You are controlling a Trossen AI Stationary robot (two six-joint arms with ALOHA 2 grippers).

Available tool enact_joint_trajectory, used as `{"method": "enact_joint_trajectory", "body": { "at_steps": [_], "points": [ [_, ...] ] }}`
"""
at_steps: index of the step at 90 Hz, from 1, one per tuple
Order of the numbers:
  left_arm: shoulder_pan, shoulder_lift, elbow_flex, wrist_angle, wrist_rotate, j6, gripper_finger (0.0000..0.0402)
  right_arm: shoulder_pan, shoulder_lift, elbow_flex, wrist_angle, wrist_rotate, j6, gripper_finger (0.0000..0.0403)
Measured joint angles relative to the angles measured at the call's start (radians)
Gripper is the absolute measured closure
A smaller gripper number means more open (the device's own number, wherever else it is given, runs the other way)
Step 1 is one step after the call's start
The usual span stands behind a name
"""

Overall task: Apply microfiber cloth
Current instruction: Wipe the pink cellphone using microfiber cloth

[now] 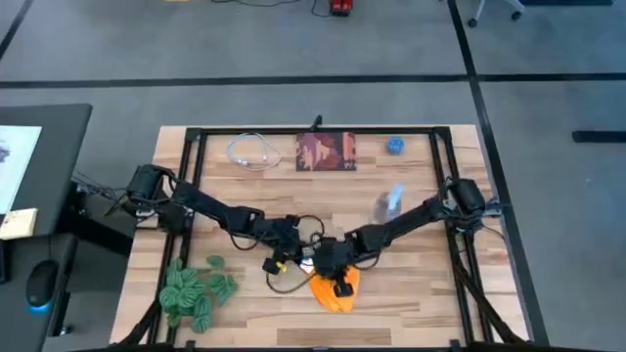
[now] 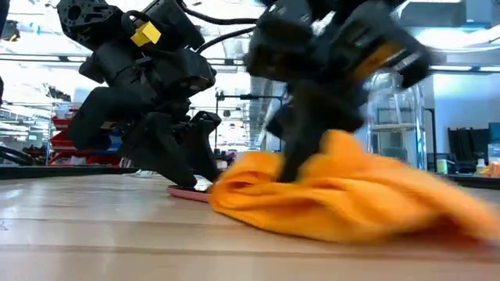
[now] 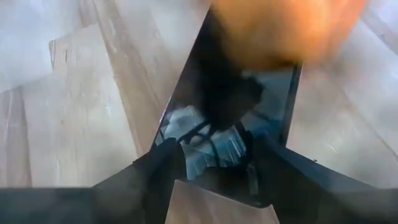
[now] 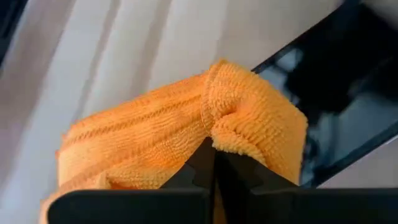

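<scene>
1. The right gripper [image 1: 342, 285] is pinching a fold of the cloth [image 1: 333, 291], fingers closed on it in the right wrist view, at the near middle of the table [image 1: 421, 303].
2. The cloth is lying bunched on the wood, its edge reaching over the phone [image 3: 249, 118] beside it.
3. The left gripper [image 1: 279, 264] is bearing down on the phone's end, fingers [image 3: 155, 177] spread wide astride it, seemingly steadying it.
4. Judging by this, the wiping step is just getting under way; the cloth is lying over the far end of the screen.
5. Next, the right arm is needing to drag the cloth across the glass, keeping its pinch while the phone stays pinned.
6. The two grippers are working close together, so collision is the main risk.
7. A plant [image 1: 196, 288], cable [image 1: 252, 152], red-brown square [image 1: 326, 152], blue ball [image 1: 394, 146] and clear bottle [image 1: 388, 203] are sitting well apart, out of the way.
</scene>
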Motion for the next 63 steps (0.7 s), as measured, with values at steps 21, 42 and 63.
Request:
{"method": "enact_joint_trajectory", "body": {
  "at_steps": [21,42,63],
  "points": [
    [0.001,-0.001,-0.002,-0.013,-0.02,-0.003,0.0203,0.122,-0.065,-0.007,-0.269,-0.008,0.154,0.0403],
    [0.005,-0.044,-0.004,-0.016,-0.049,-0.071,0.0203,0.219,-0.205,-0.012,-0.548,0.212,0.293,0.0403],
    [0.012,-0.218,-0.006,-0.079,-0.081,-0.087,0.0203,0.244,-0.464,-0.206,-0.409,0.352,0.382,0.0403]
  ]
}}
